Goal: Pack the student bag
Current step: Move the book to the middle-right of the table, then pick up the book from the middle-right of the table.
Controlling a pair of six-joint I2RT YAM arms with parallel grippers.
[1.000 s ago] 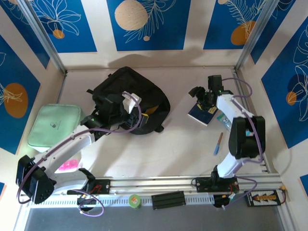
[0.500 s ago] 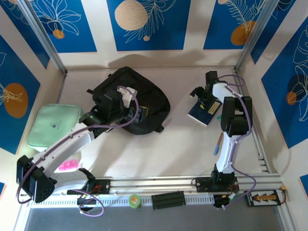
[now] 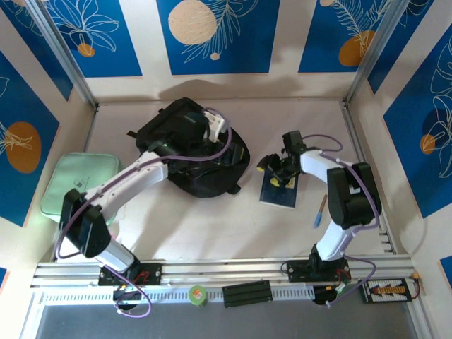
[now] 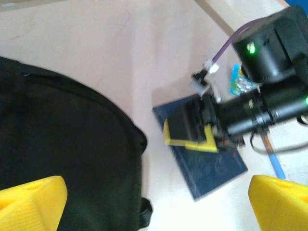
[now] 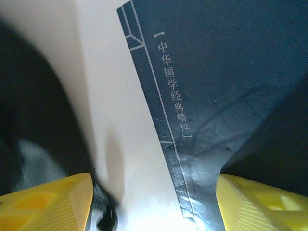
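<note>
The student bag (image 3: pixel 185 152) is a large black backpack lying at the back left of the table, and its edge fills the left of the left wrist view (image 4: pixel 57 125). My left gripper (image 3: pixel 224 141) hovers over the bag's right side, jaws wide open and empty (image 4: pixel 159 211). A dark blue book (image 3: pixel 280 191) lies flat on the table just right of the bag. My right gripper (image 3: pixel 277 169) stands open low over the book's left edge. One yellow finger is over the cover (image 5: pixel 231 72), the other near a bag strap (image 5: pixel 103 211). The left wrist view shows the book (image 4: pixel 211 168) under the right gripper (image 4: pixel 190 132).
A mint-green padded pouch (image 3: pixel 78 182) lies at the left edge. A blue and orange pen (image 3: pixel 320 210) lies right of the book, and a small teal packet (image 4: pixel 239 82) beyond it. A green tape roll (image 3: pixel 197 294) sits on the front rail. Walls close three sides.
My left arm has swung up and right across the bag. My right gripper has moved left, and the book has slid with it toward the bag.
</note>
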